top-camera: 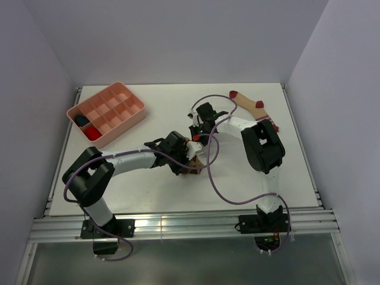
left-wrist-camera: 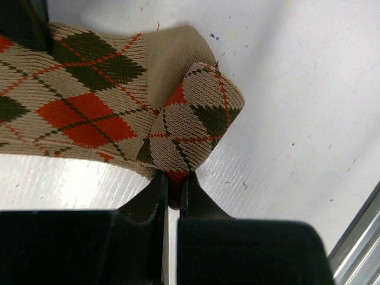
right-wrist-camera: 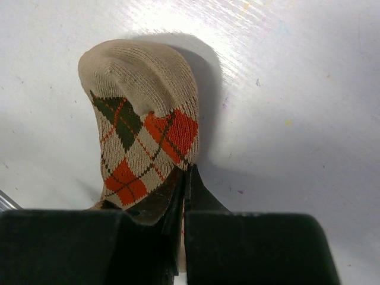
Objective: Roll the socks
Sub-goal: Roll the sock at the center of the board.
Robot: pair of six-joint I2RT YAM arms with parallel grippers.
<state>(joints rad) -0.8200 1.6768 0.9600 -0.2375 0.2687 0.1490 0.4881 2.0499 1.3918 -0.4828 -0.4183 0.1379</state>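
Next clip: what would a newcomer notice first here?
Mid-table, the left gripper and the right gripper are each pinched shut on the argyle sock, one end folded over. A tan sock with a dark red toe lies far right; a pink divided tray sits far left.

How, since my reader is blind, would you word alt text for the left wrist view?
The left gripper is shut on the folded-over end of the argyle sock, tan with orange and dark diamonds. The rest of the sock lies flat on the white table.
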